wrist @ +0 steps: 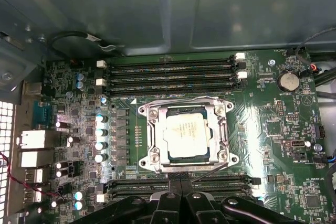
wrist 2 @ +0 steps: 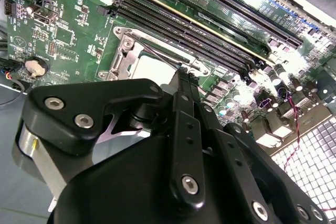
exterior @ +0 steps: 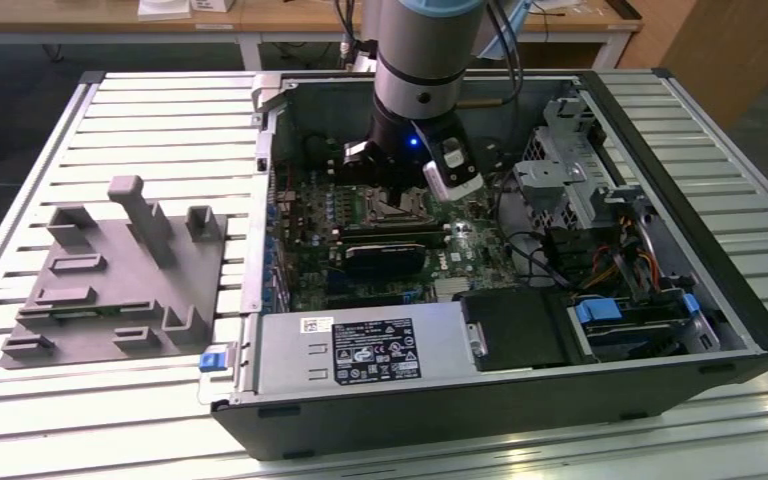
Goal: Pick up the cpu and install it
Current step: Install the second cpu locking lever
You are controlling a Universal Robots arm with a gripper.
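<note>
**CPU seated in the socket, end effector just above it**

On the exterior view's left you have a grey plastic fixture (exterior: 115, 275), matte, with upright posts and shallow slots, lying on the slatted white bench (exterior: 37, 180). To its right lies the open black case (exterior: 491, 400), its metal power supply (exterior: 357, 355) carrying a white printed label too small to read.

Inside, the green motherboard (wrist: 273, 129) is studded with silver capacitors and crossed by long black memory slots (wrist: 170, 74). The cpu (wrist: 185, 136), a flat square with a dull silver top and faint print you cannot read, lies within the shiny metal socket frame (wrist: 149, 140).

Your arm (exterior: 418, 60) comes straight down into the case, wrist vertical, a blue light glowing on it. The black end effector (wrist: 181, 182) hangs at the near edge of the socket frame, its fingers (wrist 2: 184, 85) pressed together with no gap, gripping nothing.
</note>
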